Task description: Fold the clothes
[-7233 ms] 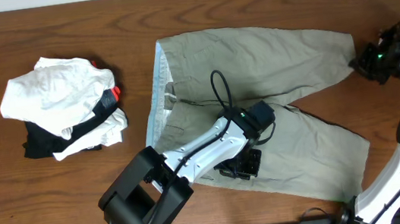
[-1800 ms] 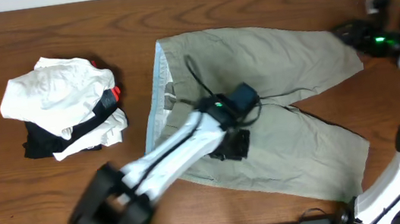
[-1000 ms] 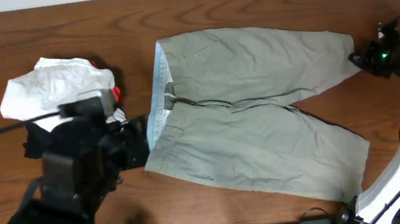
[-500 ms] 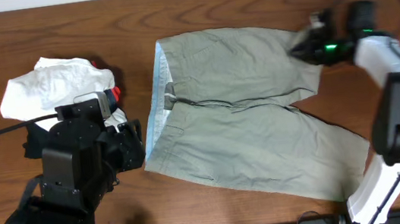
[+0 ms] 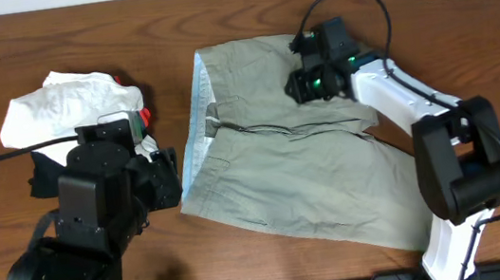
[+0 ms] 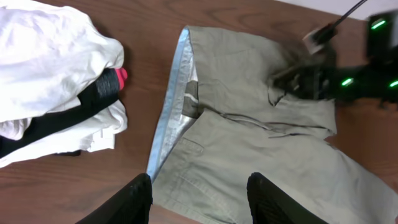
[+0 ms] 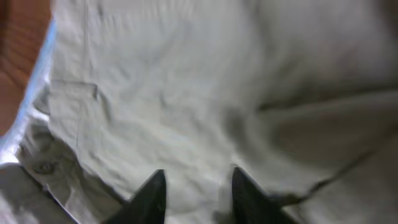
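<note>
The khaki shorts (image 5: 283, 179) lie flat on the wooden table, pale blue waistband (image 5: 193, 128) to the left. Their upper leg is doubled back leftward over the seat; the lower leg stretches to the bottom right. My right gripper (image 5: 308, 82) hovers over that doubled-back leg. In the right wrist view the right gripper (image 7: 198, 177) is open, with only rumpled khaki cloth (image 7: 174, 93) under it. My left gripper (image 5: 166, 174) is raised off the shorts' left edge. In the left wrist view the left gripper (image 6: 199, 186) is open and empty above the shorts (image 6: 249, 124), by the waistband's near corner.
A pile of white and black garments (image 5: 65, 115) with a red bit lies left of the shorts, seen again in the left wrist view (image 6: 50, 62). The left arm's bulk fills the lower left. The right arm's cable loops above the shorts' top edge.
The right gripper carried the upper leg's end leftward across the shorts, doubling it over, and its jaws have parted. The left arm has risen and moved left from over the shorts' middle.
</note>
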Robot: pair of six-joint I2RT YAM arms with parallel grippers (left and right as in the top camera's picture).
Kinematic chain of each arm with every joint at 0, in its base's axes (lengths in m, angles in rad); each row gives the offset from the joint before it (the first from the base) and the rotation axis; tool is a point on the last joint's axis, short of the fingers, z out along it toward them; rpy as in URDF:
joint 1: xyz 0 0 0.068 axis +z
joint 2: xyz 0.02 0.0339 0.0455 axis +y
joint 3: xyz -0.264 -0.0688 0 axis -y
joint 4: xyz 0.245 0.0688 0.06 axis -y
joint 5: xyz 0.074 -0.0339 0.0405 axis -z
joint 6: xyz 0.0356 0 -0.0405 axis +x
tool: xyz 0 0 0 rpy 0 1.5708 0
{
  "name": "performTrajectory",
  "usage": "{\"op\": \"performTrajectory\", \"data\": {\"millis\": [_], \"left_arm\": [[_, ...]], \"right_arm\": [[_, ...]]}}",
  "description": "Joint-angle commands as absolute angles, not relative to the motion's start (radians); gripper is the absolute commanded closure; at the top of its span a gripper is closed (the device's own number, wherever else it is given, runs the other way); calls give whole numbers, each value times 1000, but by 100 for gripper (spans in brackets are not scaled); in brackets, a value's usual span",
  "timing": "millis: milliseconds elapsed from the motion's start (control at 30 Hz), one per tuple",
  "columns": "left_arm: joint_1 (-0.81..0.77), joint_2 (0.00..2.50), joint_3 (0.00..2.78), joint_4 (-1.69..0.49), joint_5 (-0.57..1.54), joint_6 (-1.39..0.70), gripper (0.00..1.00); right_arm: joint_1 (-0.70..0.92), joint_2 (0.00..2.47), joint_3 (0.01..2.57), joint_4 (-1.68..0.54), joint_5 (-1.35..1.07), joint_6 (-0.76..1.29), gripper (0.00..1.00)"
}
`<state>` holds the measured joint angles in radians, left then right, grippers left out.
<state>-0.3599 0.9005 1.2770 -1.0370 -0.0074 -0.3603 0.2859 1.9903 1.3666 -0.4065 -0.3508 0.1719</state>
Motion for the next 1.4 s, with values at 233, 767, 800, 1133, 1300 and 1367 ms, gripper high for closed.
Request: {"op": "performTrajectory", "data": {"millis": [233, 767, 800, 1133, 1300, 1367], "left_arm": [[-353, 965, 1291, -1039, -20, -294, 48], [-354, 1071, 1291, -1040, -20, -262, 40], [-354, 1072, 1291, -1040, -20, -262, 39], [-353, 1071, 1292, -1056, -20, -262, 39], [-354, 1071, 1291, -1056, -20, -262, 39], [-353, 1071, 1291, -1056, -20, -262, 39]], "right_arm": [[157, 1903, 1477, -412, -340, 248, 55], [252, 2036, 1477, -536, -382, 330, 76], [262, 2042, 1477, -547, -339, 329, 73], [310, 2056, 1477, -486, -86, 35, 57], [312, 2089, 1477, -482, -74, 9, 59], [313, 2113, 1477, -478, -74, 1, 59]]}}
